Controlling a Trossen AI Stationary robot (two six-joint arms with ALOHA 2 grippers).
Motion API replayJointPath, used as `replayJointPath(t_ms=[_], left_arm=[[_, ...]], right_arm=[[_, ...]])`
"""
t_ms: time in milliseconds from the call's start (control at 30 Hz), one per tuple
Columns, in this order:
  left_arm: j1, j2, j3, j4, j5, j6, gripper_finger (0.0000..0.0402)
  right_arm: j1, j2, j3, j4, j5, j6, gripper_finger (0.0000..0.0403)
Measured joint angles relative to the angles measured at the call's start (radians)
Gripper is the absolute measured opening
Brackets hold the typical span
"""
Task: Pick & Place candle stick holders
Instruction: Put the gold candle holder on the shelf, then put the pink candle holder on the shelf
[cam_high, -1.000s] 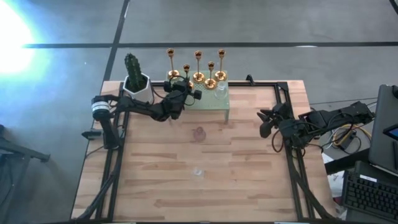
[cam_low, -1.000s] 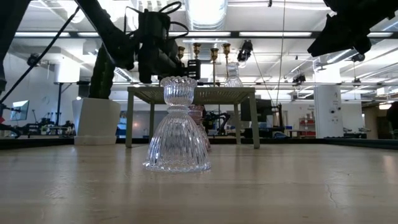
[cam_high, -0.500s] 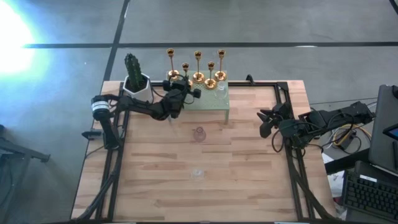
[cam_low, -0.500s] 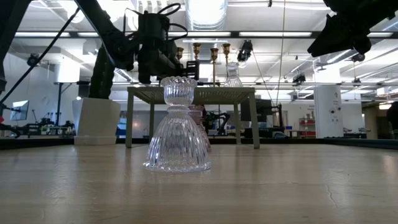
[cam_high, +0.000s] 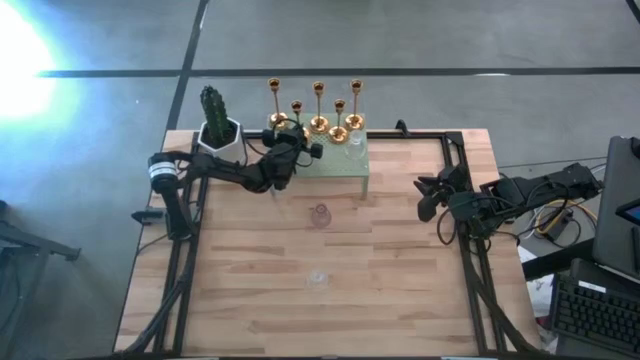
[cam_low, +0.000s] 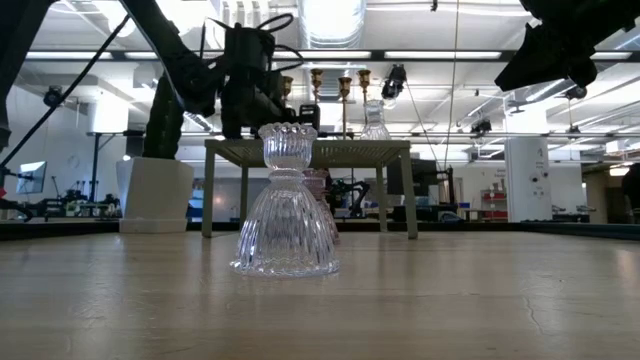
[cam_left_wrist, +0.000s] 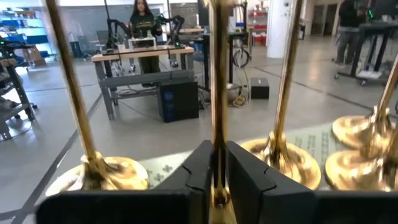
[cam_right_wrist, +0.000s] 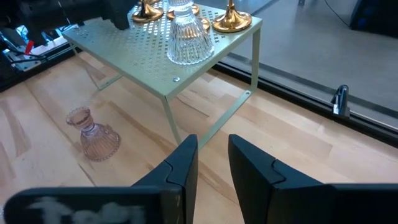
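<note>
Several gold candle stick holders (cam_high: 318, 122) stand on their round bases on the green perforated stand (cam_high: 342, 165) at the table's far edge, with a clear glass one (cam_high: 352, 143) beside them. My left gripper (cam_high: 291, 132) is at the stand's left end, shut on one gold holder (cam_left_wrist: 217, 93). On the table stand a pinkish glass holder (cam_high: 320, 215) and a clear glass holder (cam_high: 318, 278). My right gripper (cam_high: 428, 195) waits open at the table's right side, holding nothing. My left gripper pinches the gold holder's slim stem (cam_left_wrist: 217, 163), low down just above its base, between its two fingers. The fingers come level from the table's near side and lie across the stem. The holder stands upright; the fingers hide its base.
A cactus in a white pot (cam_high: 213, 118) stands at the far left corner, close behind my left arm. Other gold stems (cam_left_wrist: 68, 93) (cam_left_wrist: 287, 81) flank the held one closely. Bare wood lies between the stand and the near edge, apart from the two glass holders.
</note>
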Motion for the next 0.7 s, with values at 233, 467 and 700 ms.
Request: replayJointPath(t_ms=[233, 467, 700], left_arm=[[0.001, 0.000, 0.000, -0.020, 0.009, -0.012, 0.0054], [0.001, 0.000, 0.000, -0.015, 0.027, -0.012, 0.0071], [0.000, -0.001, 0.000, -0.013, 0.023, -0.018, 0.0136]], right_arm=[[0.000, 0.000, 0.000, 0.000, -0.005, 0.000, 0.0089], [0.000, 0.000, 0.000, 0.000, -0.010, 0.000, 0.0099], [0.000, 0.000, 0.000, 0.000, -0.010, 0.000, 0.0102]])
